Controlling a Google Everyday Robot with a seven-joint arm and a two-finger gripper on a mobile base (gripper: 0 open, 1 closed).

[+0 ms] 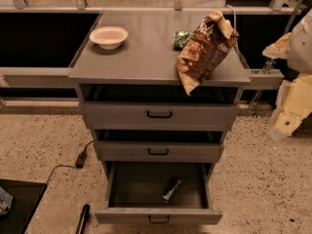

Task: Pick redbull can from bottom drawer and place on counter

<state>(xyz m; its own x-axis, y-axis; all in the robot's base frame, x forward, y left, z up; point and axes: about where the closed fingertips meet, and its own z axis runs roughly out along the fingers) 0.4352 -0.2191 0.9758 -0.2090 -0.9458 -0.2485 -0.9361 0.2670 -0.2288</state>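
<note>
Bottom drawer (127, 215) pulled wide open, and there is the redbull can (171, 190), lying on its side at a slant, right of centre on the drawer floor, clear of all four walls with open room around it. The two shallower drawers (122, 115) above stick out only a little, so the way down is open. Up on the counter (146, 57), a white bowl (108, 36) sits near the left rear corner. A brown snack bag (204, 50) leans over the front edge on the right, with a green wrapper (182, 38) just behind it. The middle stretch is bare. The gripper (290, 112) hangs off to the right, beyond the cabinet's side edge, above counter level. It is spread wide.
</note>
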